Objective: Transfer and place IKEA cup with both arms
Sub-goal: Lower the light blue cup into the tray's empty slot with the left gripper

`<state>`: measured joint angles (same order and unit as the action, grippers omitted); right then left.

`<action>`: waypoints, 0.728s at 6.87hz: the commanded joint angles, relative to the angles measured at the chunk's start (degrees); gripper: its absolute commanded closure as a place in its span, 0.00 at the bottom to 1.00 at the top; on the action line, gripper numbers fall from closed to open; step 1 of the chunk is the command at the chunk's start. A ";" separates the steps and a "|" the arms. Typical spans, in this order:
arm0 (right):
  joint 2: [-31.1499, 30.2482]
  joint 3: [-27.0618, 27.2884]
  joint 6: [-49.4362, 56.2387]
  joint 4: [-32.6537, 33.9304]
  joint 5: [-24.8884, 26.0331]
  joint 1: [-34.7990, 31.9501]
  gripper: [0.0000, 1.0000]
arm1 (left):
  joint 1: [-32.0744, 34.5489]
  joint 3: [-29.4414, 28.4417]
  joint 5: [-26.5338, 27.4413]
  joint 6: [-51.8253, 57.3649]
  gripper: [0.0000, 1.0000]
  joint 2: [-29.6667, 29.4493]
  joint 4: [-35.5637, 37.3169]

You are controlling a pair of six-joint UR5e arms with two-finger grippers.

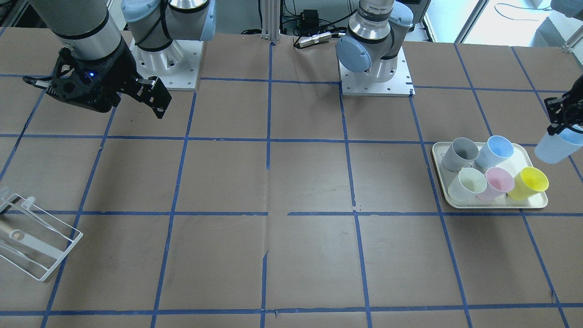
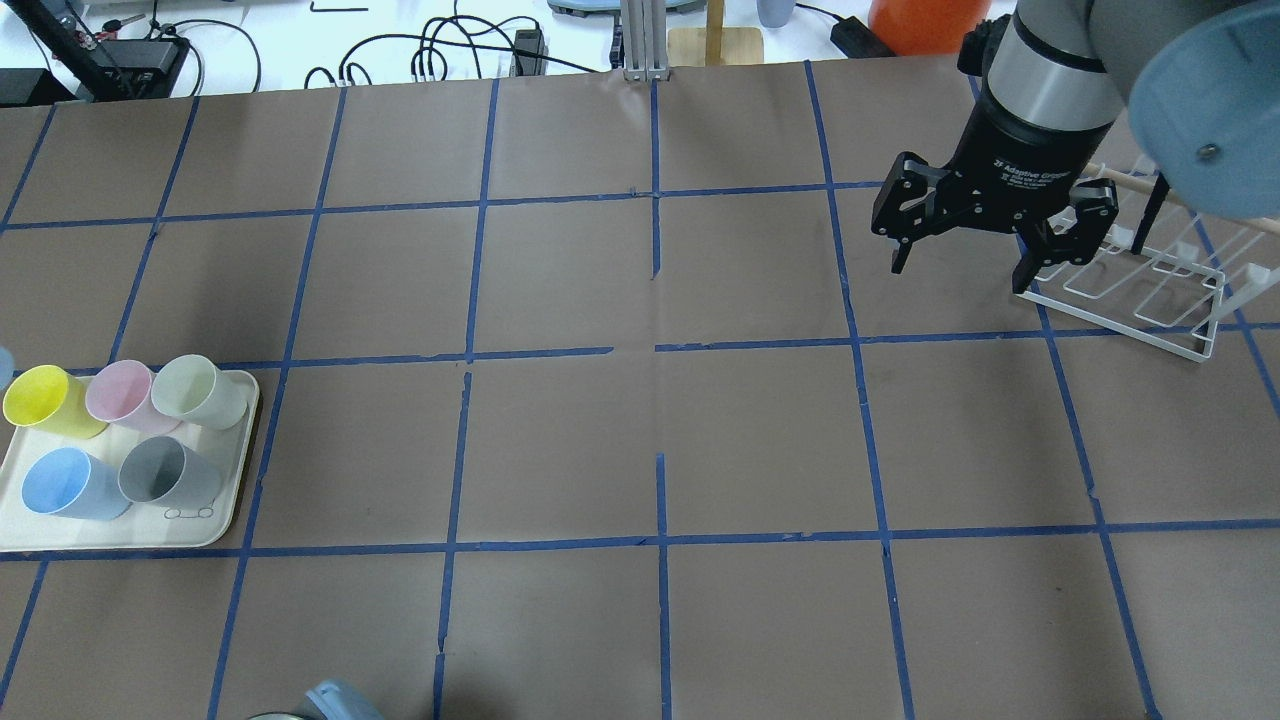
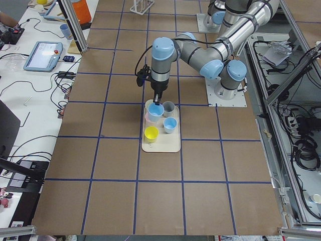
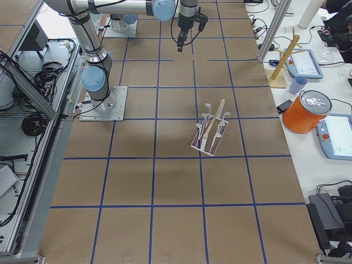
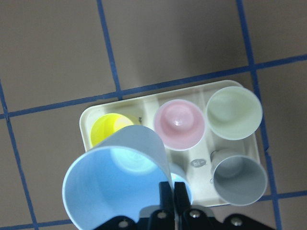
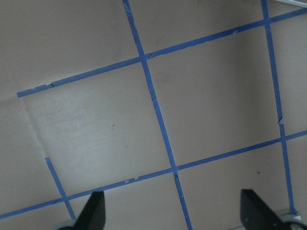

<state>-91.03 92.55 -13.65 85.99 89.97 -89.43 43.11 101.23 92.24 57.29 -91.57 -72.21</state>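
Your left claw point(image 5: 172, 191) pinches the IKEA cup point(image 5: 110, 191) by its rim wall, held above the tray point(image 5: 86, 120); your right claw point(image 2: 961, 272) stands apart. Likely light, thin, slippery plastic: grip the body gently.

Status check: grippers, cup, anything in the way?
Left gripper shut on cup rim, held above tray. Right gripper open, empty, mid-air. Rack on table, well below right gripper; nothing else near.
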 commanded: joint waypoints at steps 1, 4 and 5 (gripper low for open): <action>-0.37 0.27 1.87 1.11 -0.23 0.05 0.00 | -6.18 -0.67 -0.57 5.97 1.00 -3.52 0.40; -0.46 0.27 2.04 1.20 -0.23 0.05 0.00 | -9.71 0.11 -3.30 7.48 1.00 -8.27 -0.03; -0.46 0.27 2.05 1.20 -0.23 0.05 0.00 | -11.02 0.28 -3.13 7.39 1.00 -9.15 0.05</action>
<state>-91.50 92.81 -11.64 87.17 89.74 -89.38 33.44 101.38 89.09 64.66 -99.56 -72.21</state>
